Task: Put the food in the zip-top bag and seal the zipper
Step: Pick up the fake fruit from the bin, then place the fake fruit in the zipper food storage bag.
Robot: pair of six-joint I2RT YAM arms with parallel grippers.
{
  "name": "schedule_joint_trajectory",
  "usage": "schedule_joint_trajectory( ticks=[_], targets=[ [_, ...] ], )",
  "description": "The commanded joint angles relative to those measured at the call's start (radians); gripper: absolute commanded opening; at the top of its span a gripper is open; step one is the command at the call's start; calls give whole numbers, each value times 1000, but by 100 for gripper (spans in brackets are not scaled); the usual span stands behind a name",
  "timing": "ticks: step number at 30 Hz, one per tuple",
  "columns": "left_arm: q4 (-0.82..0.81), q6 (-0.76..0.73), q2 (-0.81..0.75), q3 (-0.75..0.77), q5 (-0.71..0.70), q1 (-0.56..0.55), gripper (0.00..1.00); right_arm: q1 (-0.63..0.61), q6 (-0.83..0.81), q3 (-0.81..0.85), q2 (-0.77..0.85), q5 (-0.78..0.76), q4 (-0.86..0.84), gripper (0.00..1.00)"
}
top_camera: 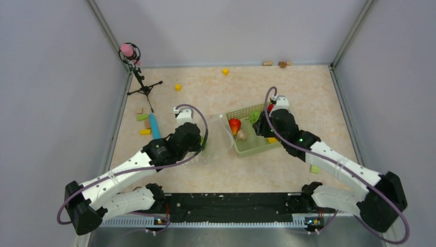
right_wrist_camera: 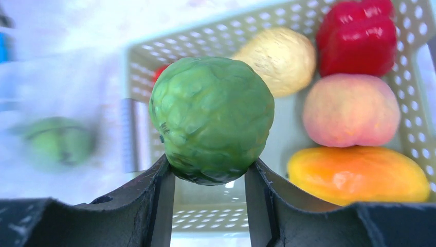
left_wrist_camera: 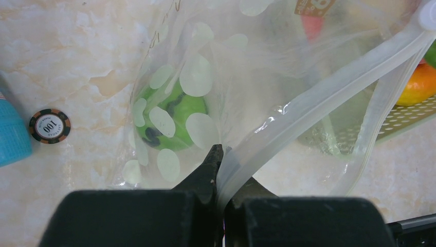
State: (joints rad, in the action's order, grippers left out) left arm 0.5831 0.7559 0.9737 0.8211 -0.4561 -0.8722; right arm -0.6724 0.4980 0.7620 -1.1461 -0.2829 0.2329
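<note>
Pressing in from both sides, the fingers of our right gripper (right_wrist_camera: 210,164) are clamping a bumpy green fruit (right_wrist_camera: 212,118), narrowed to its width and holding it over the basket (right_wrist_camera: 226,36). We are judging this a pick-up: the fruit is sitting clear of the others, so it can travel to the bag without dragging them along. Beneath it the basket is carrying a red pepper (right_wrist_camera: 357,36), a tan potato (right_wrist_camera: 277,59), a peach (right_wrist_camera: 351,109) and an orange mango (right_wrist_camera: 357,175), all waiting their turn.

Our left gripper (left_wrist_camera: 220,154) is pinching the zipper (left_wrist_camera: 319,98) with its jaws fully closed, lifting that edge of the bag (left_wrist_camera: 247,56) off the worktop (left_wrist_camera: 61,62). We are reading this as keeping the mouth propped open toward the basket, so that food can be dropped in by the other arm alone. Through the dotted film a striped melon (left_wrist_camera: 172,121) is showing, apparently inside already. The zipper is running unsealed across the view, and the bag is lying just beside the basket. A poker chip (left_wrist_camera: 49,125) and a blue object (left_wrist_camera: 10,139) are sitting on the worktop nearby, playing no part in the job.
</note>
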Motion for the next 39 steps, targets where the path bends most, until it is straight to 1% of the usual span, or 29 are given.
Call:
schedule_joint_trajectory(
  ticks=[1, 4, 6, 7, 9, 13, 15, 18, 20, 22, 26, 29, 32, 36, 37, 39],
  targets=[
    [-29, -13, 0, 37, 3, 1, 0, -7, 17, -94, 181, 169, -172, 24],
    [-31, -16, 0, 37, 11, 1, 0, -10, 50, -155, 264, 359, -315, 24],
    [-30, -16, 1, 37, 8, 1, 0, -22, 71, -171, 281, 495, -421, 24],
    [-30, -15, 0, 37, 8, 1, 0, -38, 76, -171, 278, 537, -456, 24],
    [-31, -15, -2, 36, 12, 1, 0, -109, 66, -151, 249, 558, -493, 25],
    [-31, -14, -6, 35, 14, 1, 0, -275, -8, -53, 114, 462, -457, 27],
    [-31, -14, -9, 35, 9, 1, 0, -316, -5, -25, 50, 410, -465, 28],
    [-26, -12, -16, 35, -10, 1, 0, -348, 66, -82, -8, 328, -640, 29],
    [-22, -10, -23, 37, 0, 1, 0, -365, 84, -91, -48, 290, -690, 29],
    [-31, -12, -34, 31, 13, 1, 0, -389, 89, -64, -92, 224, -668, 31],
    [-41, -11, -48, 23, 40, 1, 0, -434, 95, 1, -169, 147, -613, 38],
    [-41, -12, -54, 23, 44, 1, 0, -444, 141, 64, -216, 62, -537, 41],
    [-42, -10, -64, 21, 45, 1, 0, -458, 170, 138, -272, -25, -447, 52],
    [-44, -10, -69, 17, 40, 1, 0, -482, 190, 237, -323, -112, -322, 72],
    [-45, -10, -68, 17, 39, 1, 0, -486, 196, 250, -328, -126, -303, 75],
    [-45, -10, -67, 18, 46, 1, 0, -490, 210, 256, -328, -142, -281, 78]
  ],
)
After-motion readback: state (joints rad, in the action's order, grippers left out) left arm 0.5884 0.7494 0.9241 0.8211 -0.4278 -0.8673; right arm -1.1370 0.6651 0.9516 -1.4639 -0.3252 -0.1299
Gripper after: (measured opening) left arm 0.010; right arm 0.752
